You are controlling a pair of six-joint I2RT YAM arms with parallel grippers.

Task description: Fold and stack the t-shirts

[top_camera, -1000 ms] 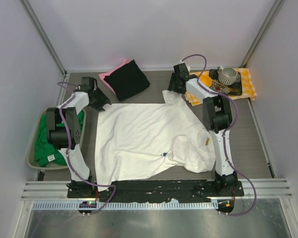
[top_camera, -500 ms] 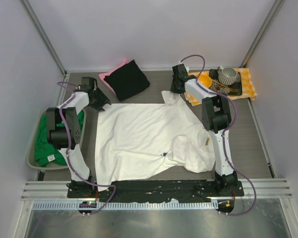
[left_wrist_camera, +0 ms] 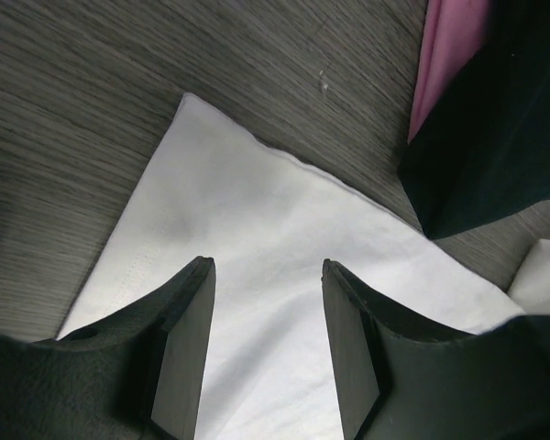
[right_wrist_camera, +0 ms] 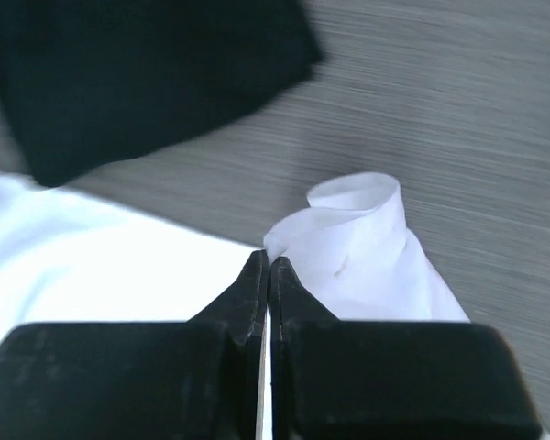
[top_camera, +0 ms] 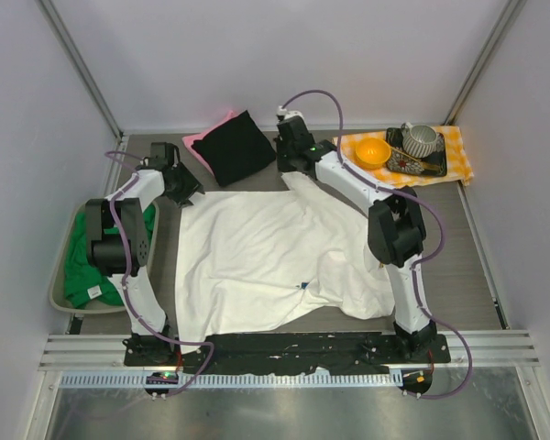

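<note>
A white t-shirt lies spread out on the table, plain side up. My left gripper hovers open over its far left corner, and the left wrist view shows the white cloth between the fingers. My right gripper is shut on the shirt's far right corner, and its wrist view shows the pinched cloth curling up. A folded black t-shirt lies on a pink one at the back. A green t-shirt is in a bin.
A grey bin stands at the left edge. An orange-and-white checked cloth at the back right carries an orange bowl, a cup and a dark tray. The black stack is between the two grippers.
My right gripper has moved left along the far edge, dragging the shirt's far right corner towards the black t-shirt. The left arm has not moved.
</note>
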